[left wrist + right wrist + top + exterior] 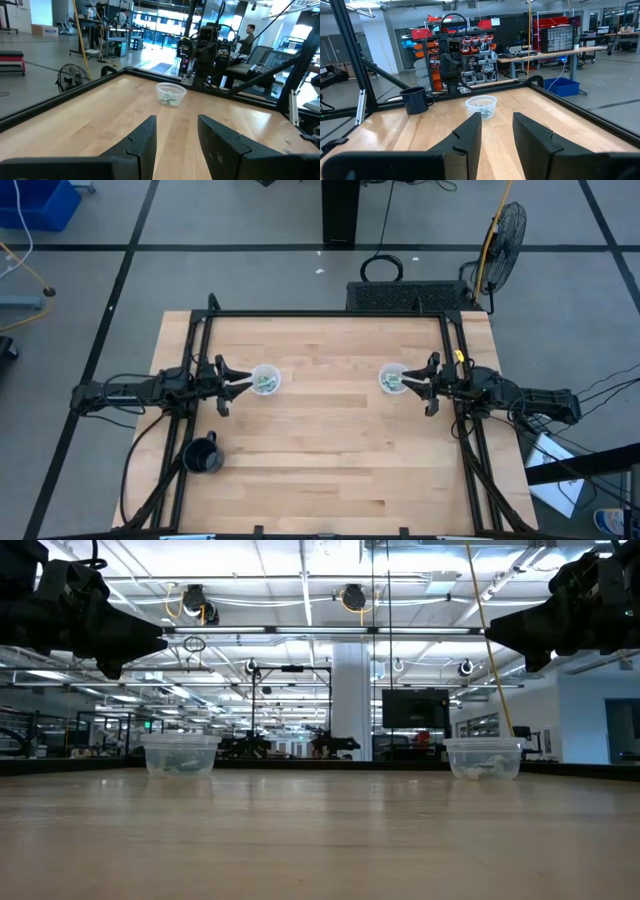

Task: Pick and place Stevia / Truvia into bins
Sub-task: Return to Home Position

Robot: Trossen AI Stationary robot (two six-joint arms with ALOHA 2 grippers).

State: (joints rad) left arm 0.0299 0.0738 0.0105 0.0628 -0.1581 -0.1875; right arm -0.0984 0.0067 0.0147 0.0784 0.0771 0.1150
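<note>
Two clear round cups stand on the table by their bases, the left one (265, 380) and the right one (393, 379). Pale green and white Stevia packets lie inside each (264, 384) (394, 383). My left gripper (248, 380) is open and hovers just left of the left cup's rim. My right gripper (410, 384) is open and hovers just right of the right cup. In the left wrist view my open fingers (177, 135) point across at the right cup (171, 94). In the right wrist view my gripper (497, 130) faces the left cup (481, 106). I see no loose packets on the table.
A black mug with a handle (203, 456) stands near the table's near left corner and also shows in the right wrist view (415, 100). A black frame rail (330, 314) runs around the table. The low view shows both cups (181, 755) (484, 758) on bare wood.
</note>
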